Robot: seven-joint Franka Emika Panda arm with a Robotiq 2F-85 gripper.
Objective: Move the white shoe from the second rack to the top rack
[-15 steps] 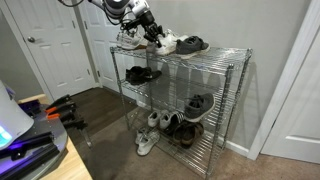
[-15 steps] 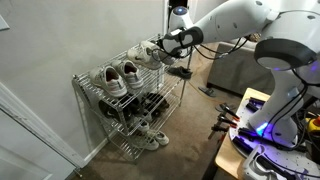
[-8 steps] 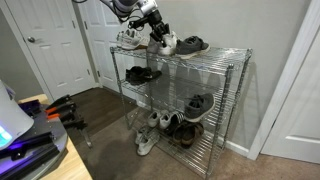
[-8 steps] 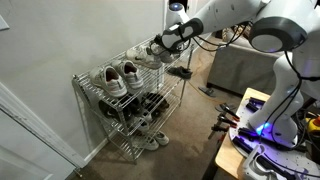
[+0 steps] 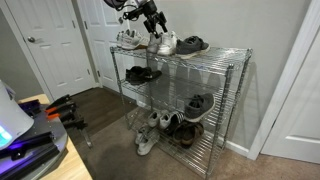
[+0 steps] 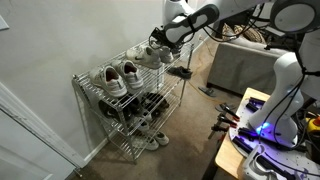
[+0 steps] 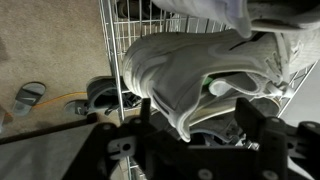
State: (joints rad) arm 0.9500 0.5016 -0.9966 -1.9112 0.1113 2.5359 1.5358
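Observation:
The white shoe (image 5: 163,43) lies on the top rack (image 5: 218,55) between a white-and-grey sneaker (image 5: 128,40) and a dark shoe (image 5: 193,44). My gripper (image 5: 150,14) hangs open just above it, clear of the shoe. In the wrist view the white shoe (image 7: 185,68) fills the middle, with the gripper (image 7: 195,118) spread over it and its dark fingers (image 7: 146,112) on either side. From the side, the gripper (image 6: 163,32) is over the white shoe (image 6: 152,55) at the rack's far end. The second rack (image 5: 190,86) holds black shoes (image 5: 140,74).
Lower tiers carry more shoes (image 5: 198,104), and several pairs sit at the bottom (image 5: 160,126). A white door (image 5: 55,45) stands beside the shelving and the wall is right behind it. A grey sofa (image 6: 240,70) is near the rack's end.
The gripper has opened and risen off the white shoe, which stays lying on the top rack. The arm has swung upward and back.

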